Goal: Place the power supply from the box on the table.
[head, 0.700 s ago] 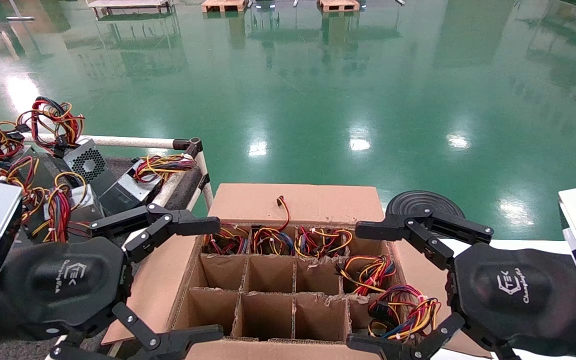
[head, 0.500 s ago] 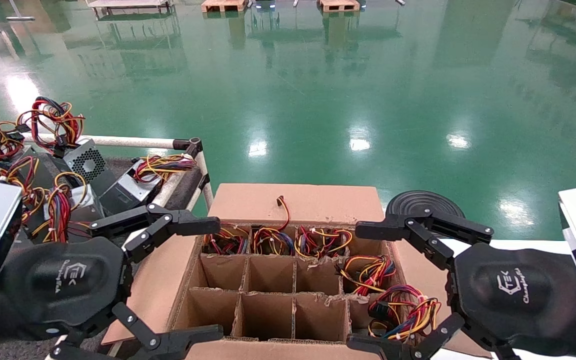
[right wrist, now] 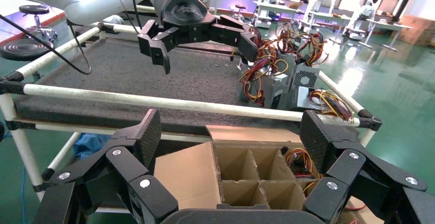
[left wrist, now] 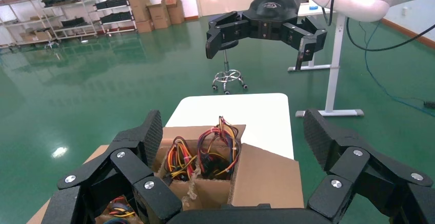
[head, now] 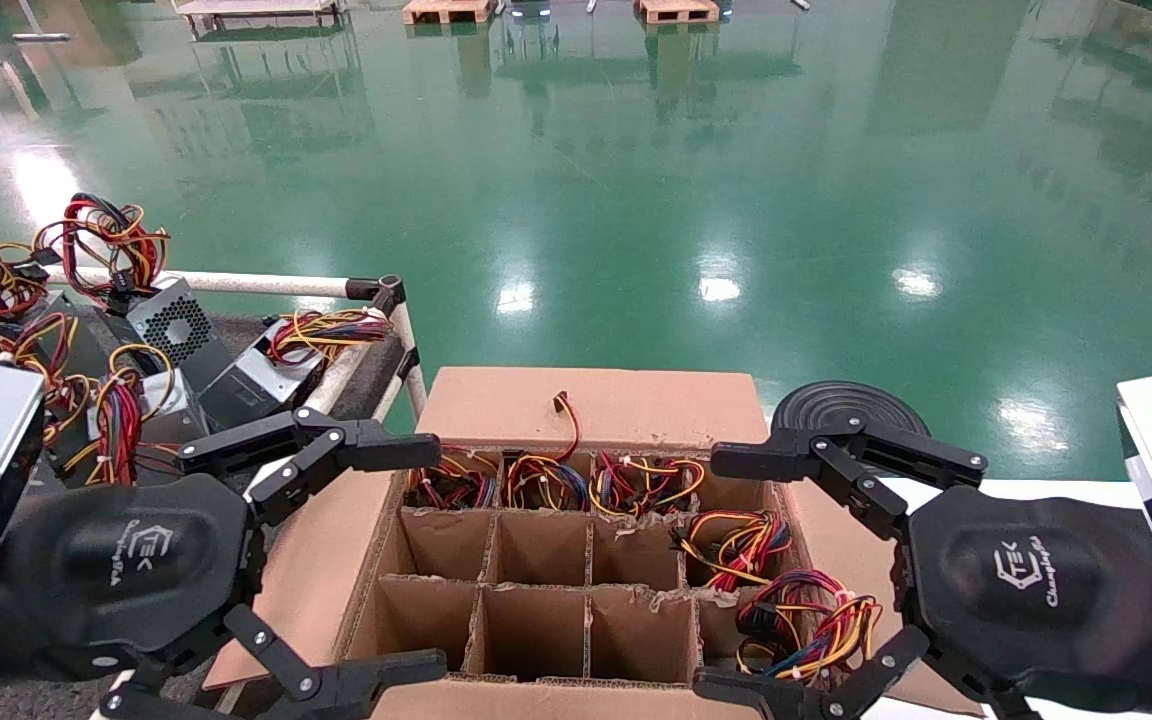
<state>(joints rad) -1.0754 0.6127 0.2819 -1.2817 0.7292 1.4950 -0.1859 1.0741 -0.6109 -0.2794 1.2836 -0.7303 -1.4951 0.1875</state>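
Observation:
The box (head: 596, 402) stands open in front of me, its cardboard grid partly empty. Power supplies in the far and right cells show only as wire bundles (head: 546, 482) (head: 806, 620); their grey bodies are hidden. My left gripper (head: 426, 555) hovers open over the box's left flap, and my right gripper (head: 721, 572) hovers open over its right side, both holding nothing. The left wrist view shows the box (left wrist: 267, 178) beyond my left gripper (left wrist: 233, 137). The right wrist view shows empty cells (right wrist: 241, 167) beyond my right gripper (right wrist: 231, 131). The table (head: 266, 285) lies to the left.
Several grey power supplies (head: 171, 320) with wire bundles lie on the table's carpet (right wrist: 154, 75). A black round stool (head: 841, 405) and a white tabletop (head: 1036, 490) sit right of the box. Glossy green floor (head: 636, 200) stretches beyond.

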